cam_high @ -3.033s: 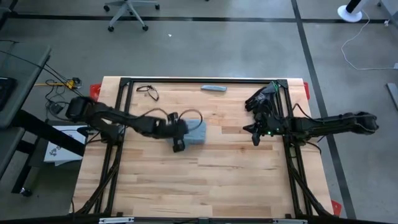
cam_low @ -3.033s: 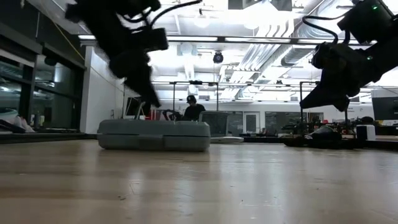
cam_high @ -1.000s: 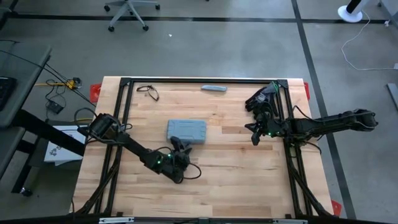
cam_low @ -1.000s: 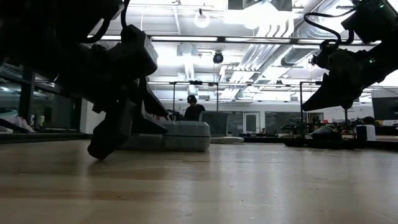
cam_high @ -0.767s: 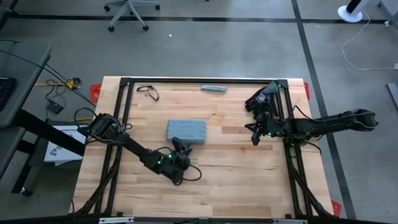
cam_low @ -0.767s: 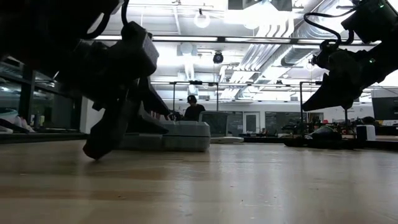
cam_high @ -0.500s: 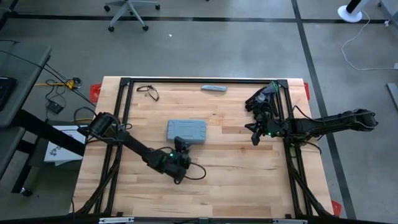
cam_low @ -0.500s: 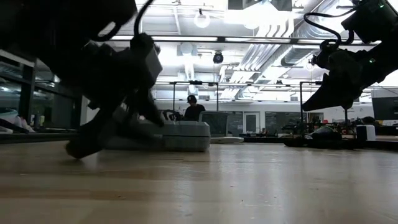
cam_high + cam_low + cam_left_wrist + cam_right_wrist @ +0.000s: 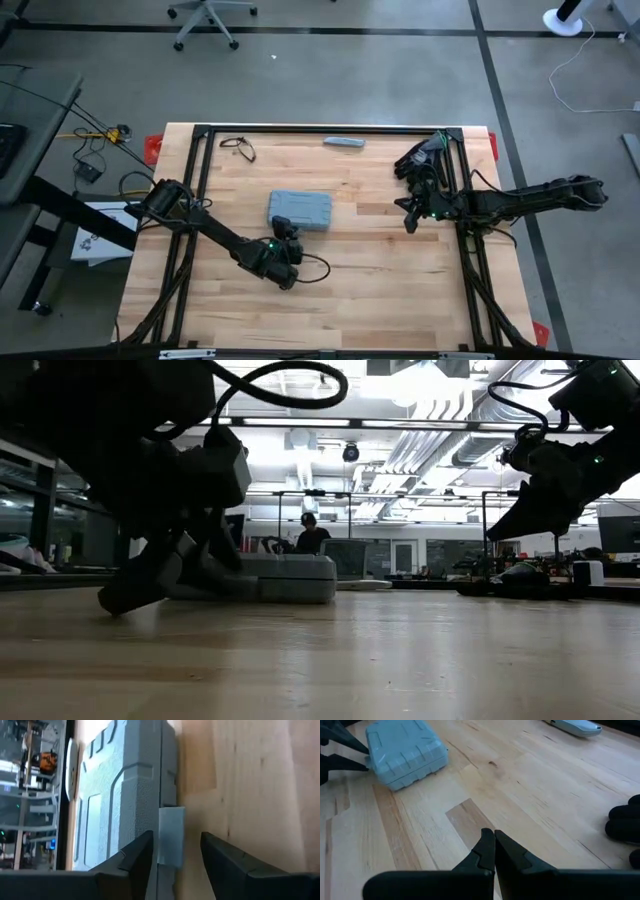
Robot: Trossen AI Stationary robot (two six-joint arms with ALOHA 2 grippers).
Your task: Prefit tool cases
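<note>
The blue-grey tool case (image 9: 300, 209) lies shut and flat on the wooden table, its ribbed lid up. My left gripper (image 9: 284, 226) stands open at the left part of the case's near long side, pointing toward the far edge and slanting down. In the left wrist view the small front latch (image 9: 171, 827) sits between its two fingers (image 9: 142, 851). My right gripper (image 9: 410, 222) hangs shut above the table to the right of the case, with nothing in it (image 9: 493, 834). My left gripper has its fingers on either side of the case's front latch (image 9: 172, 855), coming from the table's near side and slanting down. Whether either finger touches the latch or the case wall I cannot tell. The case lies flat on the table.
A slim grey-blue bar (image 9: 344, 142) lies near the far edge. A dark pair of glasses (image 9: 237, 147) lies at the far left and black gloves (image 9: 425, 160) at the far right. A person sits in the room beyond (image 9: 310, 535). Bare wood lies toward the near edge.
My left gripper has tipped from steeply down toward more level and has edged toward the case's near side. Its fingers were shut and are now partly open. The case has stayed where it was.
</note>
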